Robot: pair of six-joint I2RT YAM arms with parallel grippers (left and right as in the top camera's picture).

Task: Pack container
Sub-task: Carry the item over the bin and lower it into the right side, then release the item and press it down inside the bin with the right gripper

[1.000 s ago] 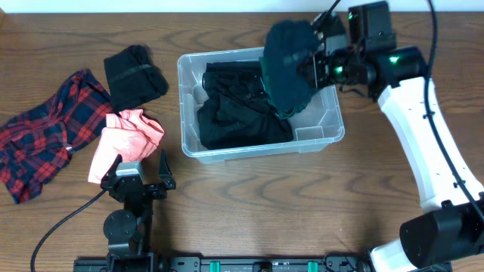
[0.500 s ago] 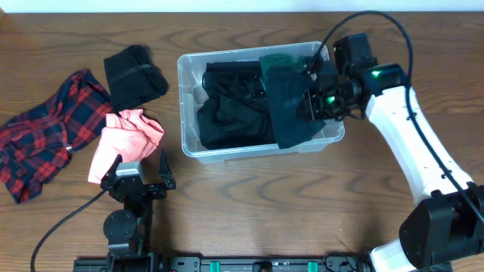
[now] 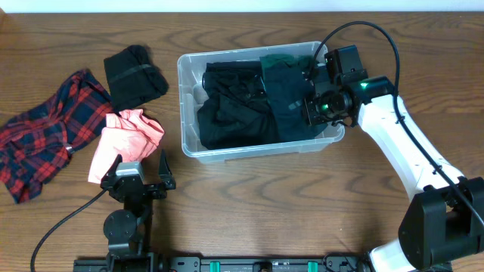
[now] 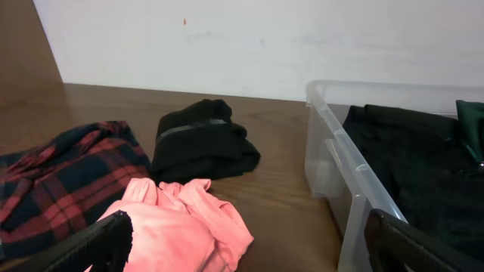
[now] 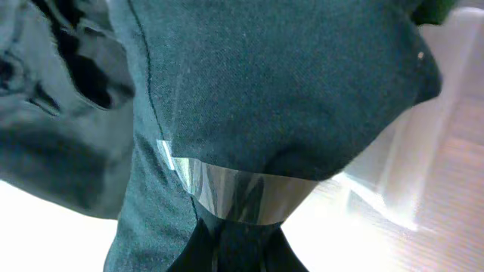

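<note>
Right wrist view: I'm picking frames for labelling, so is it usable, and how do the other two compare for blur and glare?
Right wrist: the dark green garment fills the frame, soft, with the container wall washed out; overhead: sharp, evenly lit; left wrist: sharp apart from the blurred left claw fingertips.

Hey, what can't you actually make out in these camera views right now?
Right wrist view: the dark green garment fills the frame, hiding how the right hand grips it.
Overhead view: black clothes cover most of the container floor.
Left wrist view: the frame edge cuts off the container's right side.
</note>
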